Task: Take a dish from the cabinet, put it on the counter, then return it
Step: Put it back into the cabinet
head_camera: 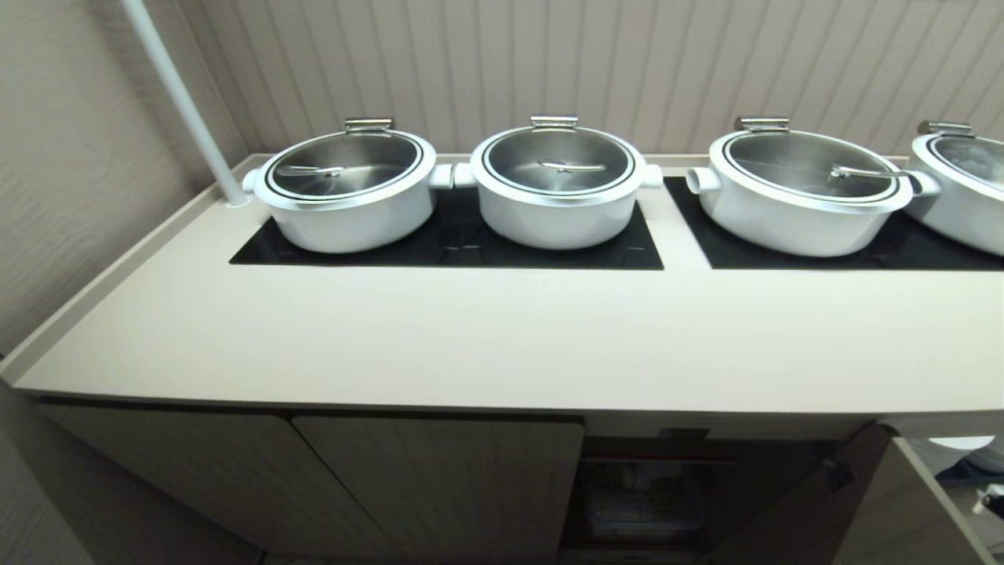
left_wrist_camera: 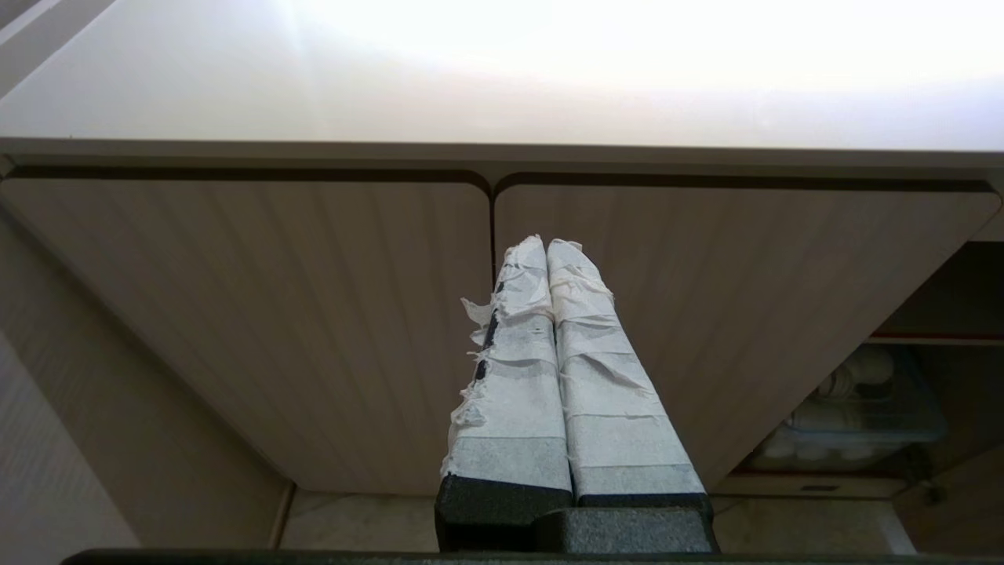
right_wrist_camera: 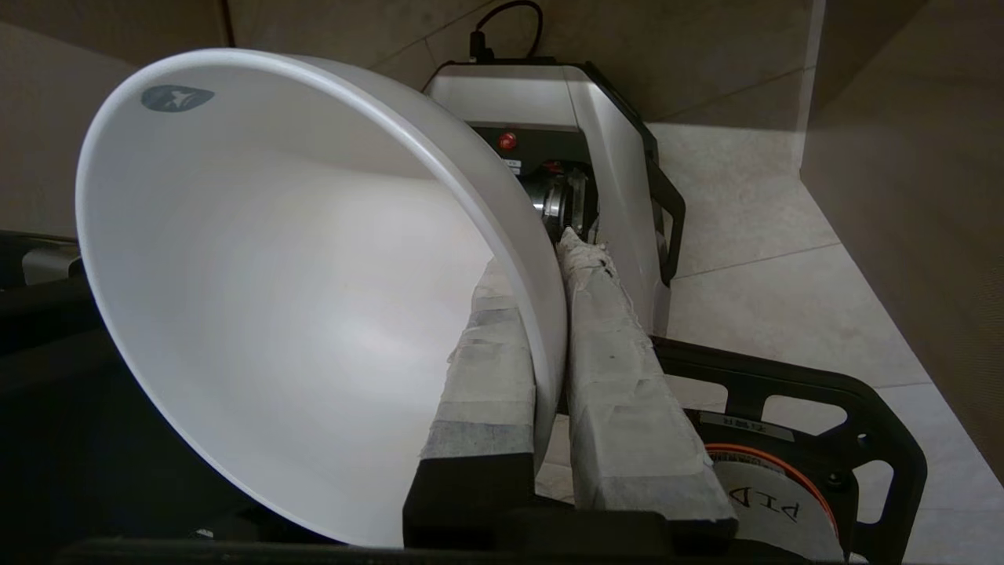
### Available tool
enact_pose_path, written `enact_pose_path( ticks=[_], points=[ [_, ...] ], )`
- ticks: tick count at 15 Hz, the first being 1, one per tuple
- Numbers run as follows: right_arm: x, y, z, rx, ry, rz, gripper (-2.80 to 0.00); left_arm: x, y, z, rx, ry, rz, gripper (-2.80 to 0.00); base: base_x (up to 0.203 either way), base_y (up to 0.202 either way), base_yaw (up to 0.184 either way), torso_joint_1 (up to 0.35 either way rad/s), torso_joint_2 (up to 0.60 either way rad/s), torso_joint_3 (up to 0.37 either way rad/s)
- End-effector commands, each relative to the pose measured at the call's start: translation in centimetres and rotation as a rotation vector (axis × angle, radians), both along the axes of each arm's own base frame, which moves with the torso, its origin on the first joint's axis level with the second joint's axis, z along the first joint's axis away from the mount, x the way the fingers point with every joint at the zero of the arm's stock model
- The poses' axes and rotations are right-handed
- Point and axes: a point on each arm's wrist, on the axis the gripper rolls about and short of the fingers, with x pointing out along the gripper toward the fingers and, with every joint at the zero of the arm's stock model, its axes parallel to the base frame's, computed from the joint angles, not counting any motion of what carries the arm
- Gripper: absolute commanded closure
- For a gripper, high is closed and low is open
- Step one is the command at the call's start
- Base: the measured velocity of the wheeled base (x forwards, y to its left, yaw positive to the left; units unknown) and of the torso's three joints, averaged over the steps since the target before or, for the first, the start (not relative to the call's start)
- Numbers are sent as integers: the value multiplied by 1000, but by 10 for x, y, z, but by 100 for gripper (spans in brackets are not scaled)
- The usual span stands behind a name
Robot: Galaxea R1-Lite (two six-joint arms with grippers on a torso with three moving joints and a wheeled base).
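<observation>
With the dish (right_wrist_camera: 298, 298) pinched by its rim in our right gripper (right_wrist_camera: 541, 275), low beside the cabinet (head_camera: 439, 471), it could slip or strike the counter (head_camera: 502, 337) edge when raised.

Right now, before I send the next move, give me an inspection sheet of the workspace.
Surface: the counter has a bare front strip; black cooktop panels are set in at the back.
Job's things: the dish is held on edge by its rim, off the counter; the cabinet has one door swung open at the right, with stacked white ware dimly visible inside.
Clutter: four white lidded pots on the cooktops.
Grippers: right gripper shut on the dish's rim, one finger inside, one outside; left gripper shut, empty, facing the closed doors.
Cables: a black cable behind a floor machine.
Surroundings: white pole at the counter's left back corner; tiled floor.
</observation>
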Motion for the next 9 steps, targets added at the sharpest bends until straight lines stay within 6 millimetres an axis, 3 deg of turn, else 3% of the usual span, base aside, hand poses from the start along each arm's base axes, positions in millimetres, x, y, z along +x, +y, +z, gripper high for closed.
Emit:
enact_pose_path(
  ticks=[1,9],
  points=[
    [0,0,0,1,4,1,0,0,0,0,0,0,-1,0,0,0,0,-130,271,143],
    [-1,0,-1,0,8,1,0,0,0,0,0,-1,-1,0,0,0,0,-136,307,155]
  ],
)
